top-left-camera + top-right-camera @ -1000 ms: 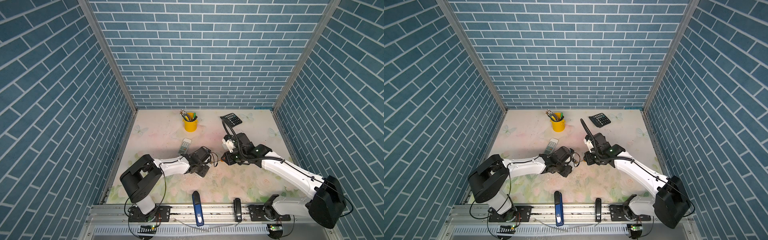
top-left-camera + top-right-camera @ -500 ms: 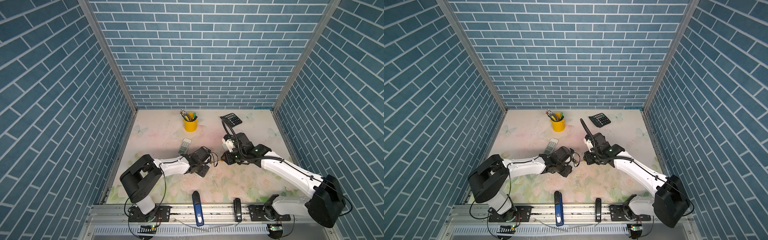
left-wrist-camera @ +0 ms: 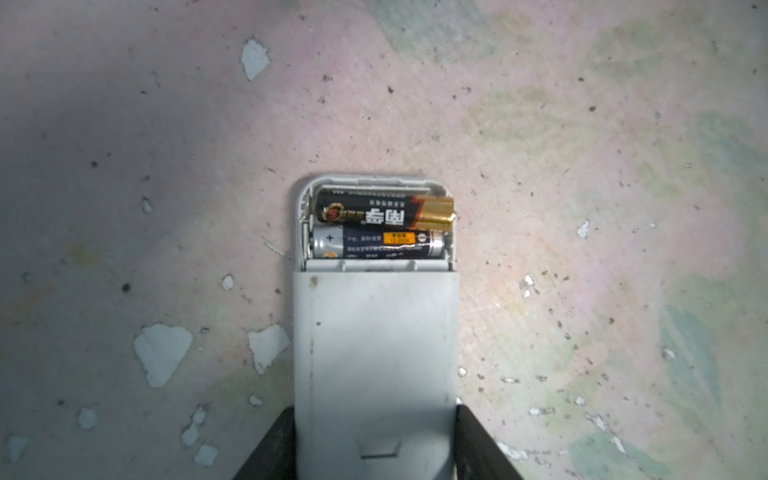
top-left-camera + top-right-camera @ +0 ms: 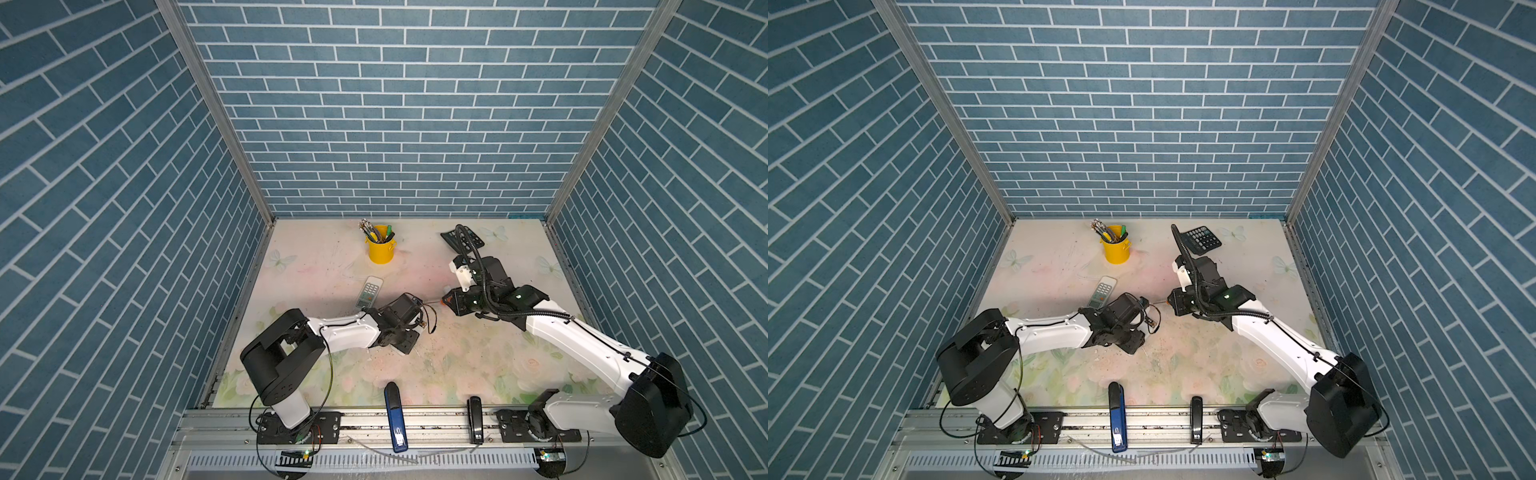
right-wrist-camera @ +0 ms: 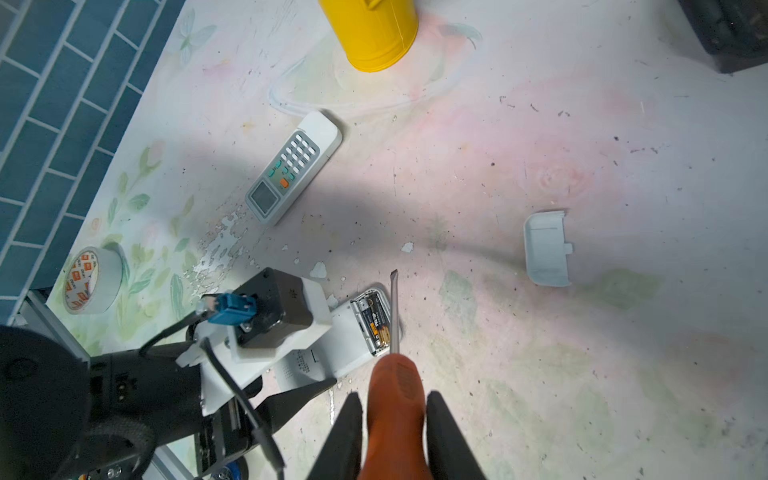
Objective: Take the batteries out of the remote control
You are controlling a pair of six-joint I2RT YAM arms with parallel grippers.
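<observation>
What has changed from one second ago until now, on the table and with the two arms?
Nothing on the table visibly changed. The left gripper still clamps the remote, with both batteries in its open compartment. The right gripper still holds the screwdriver. Only the right arm has moved, rising a little.

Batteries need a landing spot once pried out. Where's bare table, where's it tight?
Bare: front table between left arm and right arm; back-left corner beside the yellow cup. Crowded: around the open remote in the left gripper, with the screwdriver, face-up remote and loose cover nearby.
</observation>
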